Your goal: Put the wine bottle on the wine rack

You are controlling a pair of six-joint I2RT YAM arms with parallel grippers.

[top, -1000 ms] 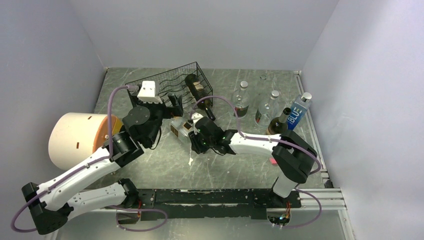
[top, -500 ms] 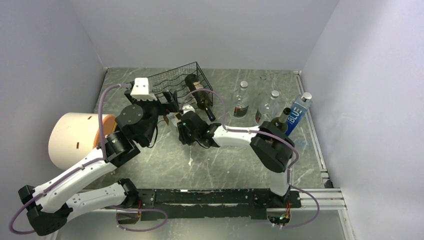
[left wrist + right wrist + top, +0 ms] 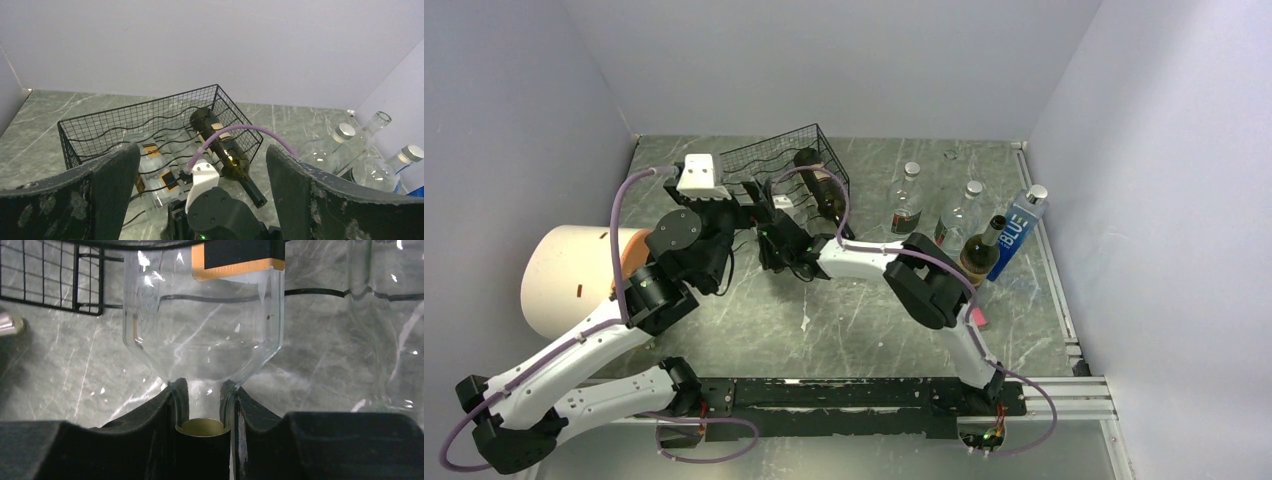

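right wrist cam: right fingers (image 3: 162,412) still clenched on the neck of the clear bottle (image 3: 202,340); over the last second i've carried it across the counter (image 3: 854,330) into the rack (image 3: 95,125). left fingers (image 3: 112,175) released. letting go looks next.

Wine rack (image 3: 165,107): thin metal wire, black coating, satin finish. Wine bottle (image 3: 202,340): clear glass, glossy and smooth. Its label (image 3: 235,265) looks like paper, matt orange and black. Its cap (image 3: 202,427) has a brassy metallic sheen. Dark bottle (image 3: 222,145), right side of rack: dark glass, glossy. Table (image 3: 844,330): marbled grey-green, smooth, low sheen. Left gripper's fingers (image 3: 112,185): matt black plastic, scuffed grey. Right gripper's fingers (image 3: 145,440): matt black, smooth.
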